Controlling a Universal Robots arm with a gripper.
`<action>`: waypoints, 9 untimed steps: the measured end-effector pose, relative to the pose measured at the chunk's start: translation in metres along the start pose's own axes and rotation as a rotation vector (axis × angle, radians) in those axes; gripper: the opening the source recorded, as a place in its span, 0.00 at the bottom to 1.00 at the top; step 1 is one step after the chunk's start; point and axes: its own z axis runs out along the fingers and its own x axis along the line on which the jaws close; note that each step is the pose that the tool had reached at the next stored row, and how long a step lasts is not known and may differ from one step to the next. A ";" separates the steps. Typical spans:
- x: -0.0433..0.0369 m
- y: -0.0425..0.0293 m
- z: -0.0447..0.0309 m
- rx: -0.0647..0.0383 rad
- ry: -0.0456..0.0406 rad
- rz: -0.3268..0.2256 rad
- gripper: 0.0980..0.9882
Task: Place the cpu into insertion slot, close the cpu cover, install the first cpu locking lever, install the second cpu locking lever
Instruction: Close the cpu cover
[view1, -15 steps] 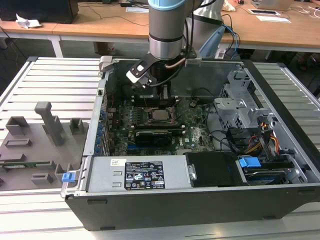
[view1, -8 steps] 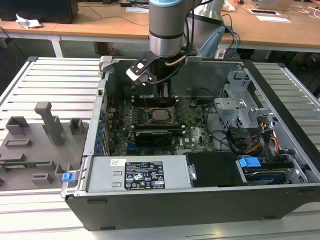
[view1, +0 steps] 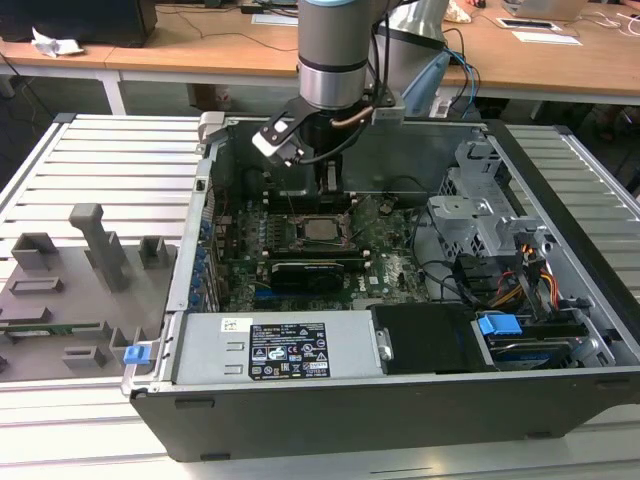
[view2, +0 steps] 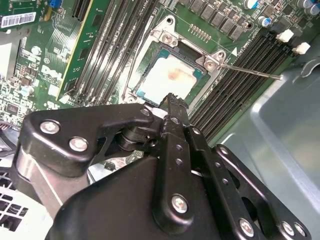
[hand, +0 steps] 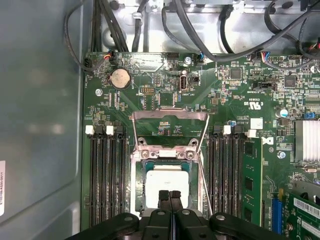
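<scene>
So the arm is down inside the open computer case (view1: 400, 420), over the far half of the motherboard (hand: 150, 90), with the graphics card (view1: 305, 272) just nearer the camera. The gripper (view1: 326, 185) has its two fingers pressed flat together and nothing pinched between them. In both wrist views the tip (hand: 169, 195) hangs right over one edge of the cpu (hand: 167, 182). I can't tell whether it's actually touching the chip or just above it.

The cpu looks to be already lying in the insertion slot (hand: 136, 182), between the two banks of memory slots (hand: 107, 175). The cpu cover (hand: 170, 115) is flipped up and open, so nothing is clamped yet.

My worries, biggest first:

- The cover is standing up right beside the fingers. If the arm clips it at an angle, it could slam down or twist on its hinge instead of folding flat.
- If the chip isn't sitting perfectly square, any downward push from those closed fingers lands on one edge. That could rock it and mash the socket pins.
- The thin locking lever (view2: 250, 71) sticks out over the memory slots in the second wrist view. It looks springy, so it could easily snag or flick away.
</scene>
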 end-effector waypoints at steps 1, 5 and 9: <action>0.0000 0.0000 -0.0009 0.000 -0.0006 0.000 0.01; 0.0005 0.0001 -0.0036 0.000 -0.0013 0.000 0.01; 0.0008 0.0002 -0.0063 0.000 -0.0026 0.000 0.01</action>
